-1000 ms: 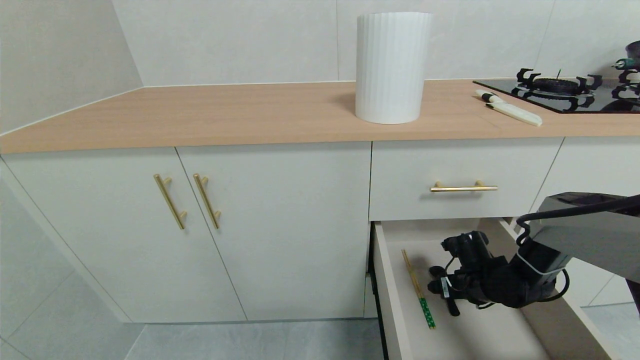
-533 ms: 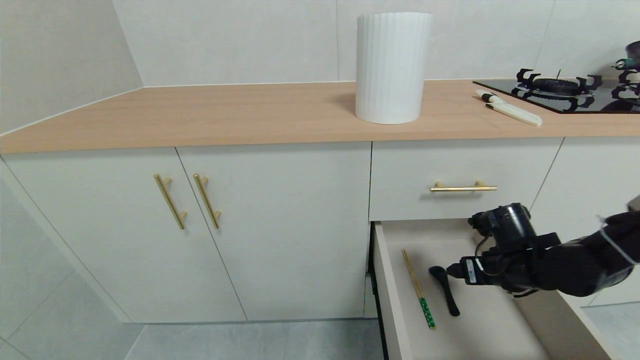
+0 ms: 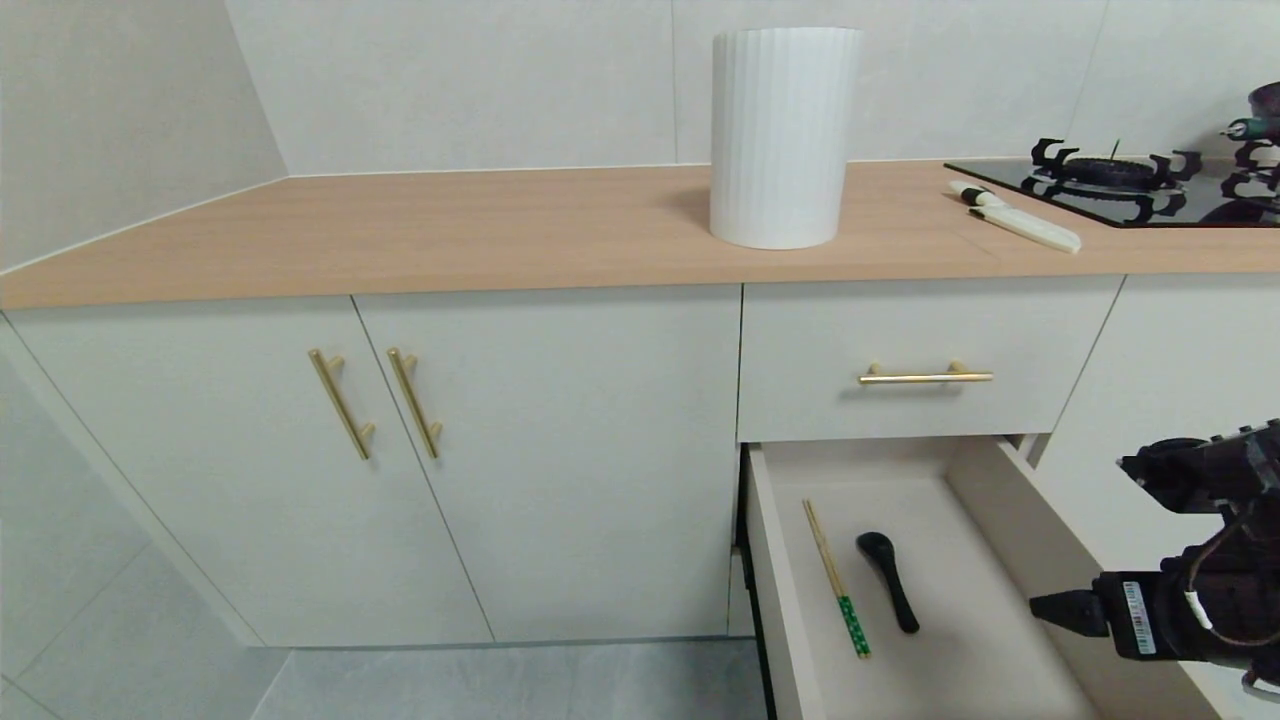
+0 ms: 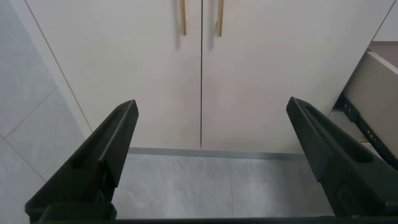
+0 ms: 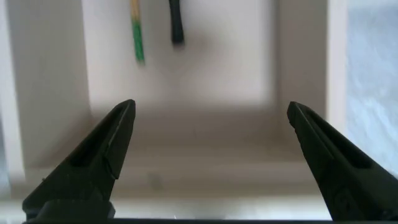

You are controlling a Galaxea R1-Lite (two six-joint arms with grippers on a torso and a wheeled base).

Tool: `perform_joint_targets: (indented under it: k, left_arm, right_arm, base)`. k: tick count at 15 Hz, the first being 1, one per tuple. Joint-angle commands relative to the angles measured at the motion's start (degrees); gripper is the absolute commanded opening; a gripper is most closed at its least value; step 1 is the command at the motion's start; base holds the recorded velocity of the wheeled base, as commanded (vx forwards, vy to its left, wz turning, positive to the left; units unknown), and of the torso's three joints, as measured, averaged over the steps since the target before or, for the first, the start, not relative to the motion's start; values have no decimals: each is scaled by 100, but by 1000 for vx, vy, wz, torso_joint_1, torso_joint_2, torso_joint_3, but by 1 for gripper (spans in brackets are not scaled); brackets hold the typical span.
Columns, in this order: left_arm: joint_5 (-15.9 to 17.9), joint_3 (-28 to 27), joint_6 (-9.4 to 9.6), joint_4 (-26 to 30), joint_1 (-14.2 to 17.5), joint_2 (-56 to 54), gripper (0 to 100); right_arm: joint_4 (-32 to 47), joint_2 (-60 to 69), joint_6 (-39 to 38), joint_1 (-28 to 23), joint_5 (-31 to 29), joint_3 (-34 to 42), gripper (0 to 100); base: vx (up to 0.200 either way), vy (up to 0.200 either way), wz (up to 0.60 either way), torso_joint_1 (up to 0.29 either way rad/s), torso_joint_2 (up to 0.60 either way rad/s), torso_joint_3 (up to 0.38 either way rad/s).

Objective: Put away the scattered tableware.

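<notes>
I see the chopsticks [image 3: 836,578] in pale wood, their near ends green with small light dots. The spoon [image 3: 888,580] beside them is plain black. The drawer [image 3: 955,660] is cream inside. The cupboard doors [image 3: 560,460] are off-white, with brass-gold handles [image 3: 340,402]. The counter [image 3: 450,225] is light wood grain. On it, the canister [image 3: 783,135] is white with vertical ribs, and the knife [image 3: 1015,215] near the right end is cream-white. The hob [image 3: 1190,205] is glossy black. The floor [image 3: 500,680] tiles are grey.
</notes>
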State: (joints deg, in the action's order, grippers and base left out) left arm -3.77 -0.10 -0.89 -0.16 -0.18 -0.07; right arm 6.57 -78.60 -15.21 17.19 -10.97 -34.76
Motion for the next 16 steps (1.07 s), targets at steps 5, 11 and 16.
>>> perform_joint_targets:
  k: [5, 11, 16]
  left_arm:
    - [-1, 1, -25, -2, 1, 7, 100]
    - [-1, 1, -16, -2, 1, 7, 100]
    - [-1, 1, -16, -2, 1, 7, 100]
  right_arm:
    - [20, 363, 1, 408, 16, 206, 100]
    - [28, 100, -236, 1243, 7, 426, 100]
    - [72, -718, -289, 1278, 148, 470, 100]
  base:
    - [-80, 0, 0, 2, -1, 0]
    - [-167, 0, 0, 2, 1, 2]
    - [0, 0, 0, 0, 0, 0]
